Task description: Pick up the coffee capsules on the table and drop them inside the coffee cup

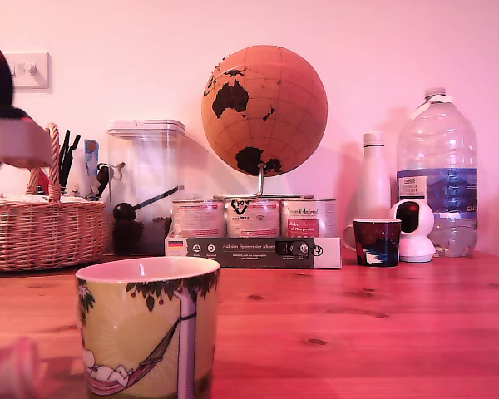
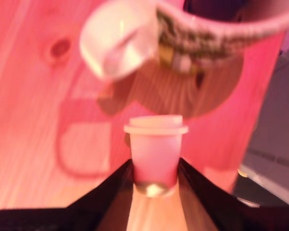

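Capsule: small cream tapered coffee capsule [image 2: 155,153] with a wider flanged rim, standing rim-up between the two black fingers [image 2: 111,192] of the gripper [image 2: 155,180], its narrow silvery end lowest.
Grip: both fingers press the capsule's lower sides, one on each flank, so the gripper is clamped on it; the hold sits low on the taper, well under the flange.
Where it is: from the wrist view the capsule hangs over the red-toned wooden table [image 2: 29,120], with the mug just ahead of it and not yet under it.
Mug: large yellow-green coffee cup [image 1: 148,328] with a cartoon figure in a hammock, pale inside; in the wrist view its handle [image 2: 116,41] and printed wall fill the far edge, blurred.
Step in hand, as I judge it: carrying the held capsule to the mug's mouth.
How to do it well: keep the squeeze steady, since a tapered body gripped low could slip; bring the capsule fully over the opening, clear of rim and handle, before letting go.
Risk: releasing early would drop it on the table beside the mug, where it could roll.
Beyond: a wicker basket [image 1: 41,233] and a cork globe [image 1: 264,110] stand well back; I see no other capsule.
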### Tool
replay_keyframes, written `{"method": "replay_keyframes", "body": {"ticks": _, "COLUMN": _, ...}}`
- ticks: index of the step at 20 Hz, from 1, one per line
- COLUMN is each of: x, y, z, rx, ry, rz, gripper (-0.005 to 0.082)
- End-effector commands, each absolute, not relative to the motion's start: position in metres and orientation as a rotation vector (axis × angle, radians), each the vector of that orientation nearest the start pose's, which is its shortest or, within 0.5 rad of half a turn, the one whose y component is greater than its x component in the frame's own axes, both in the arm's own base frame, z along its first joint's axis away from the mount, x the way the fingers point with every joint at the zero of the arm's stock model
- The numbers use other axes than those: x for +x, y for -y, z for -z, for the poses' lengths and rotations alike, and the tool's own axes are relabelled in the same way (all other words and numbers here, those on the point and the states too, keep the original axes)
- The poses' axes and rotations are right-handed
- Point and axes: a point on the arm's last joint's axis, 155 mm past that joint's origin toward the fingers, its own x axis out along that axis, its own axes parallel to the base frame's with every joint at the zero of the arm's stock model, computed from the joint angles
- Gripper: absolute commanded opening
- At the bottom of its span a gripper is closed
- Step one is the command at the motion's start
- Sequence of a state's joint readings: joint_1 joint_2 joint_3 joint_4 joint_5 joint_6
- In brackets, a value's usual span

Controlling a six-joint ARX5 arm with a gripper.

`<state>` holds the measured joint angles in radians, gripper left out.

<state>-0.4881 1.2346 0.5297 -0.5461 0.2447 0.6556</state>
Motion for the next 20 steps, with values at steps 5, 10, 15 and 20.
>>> {"method": "replay_keyframes", "body": {"ticks": 5, "x": 0.177, "y": 0.139, "z": -0.021, "rx": 0.709, "ry": -1.030, "rz": 1.012, "gripper": 0.0195}}
{"method": "replay_keyframes", "body": {"ticks": 10, "x": 0.177, "y": 0.136, "z": -0.047, "rx": 0.698, "ry": -1.028, "rz": 0.975, "gripper": 0.0195}}
{"method": "replay_keyframes", "body": {"ticks": 15, "x": 0.186, "y": 0.154, "z": -0.085, "rx": 0.644, "ry": -0.892, "rz": 0.995, "gripper": 0.0195}}
{"method": "replay_keyframes", "body": {"ticks": 20, "x": 0.184, "y": 0.175, "z": -0.107, "rx": 0.560, "ry": -0.801, "rz": 1.038, "gripper": 0.0195}}
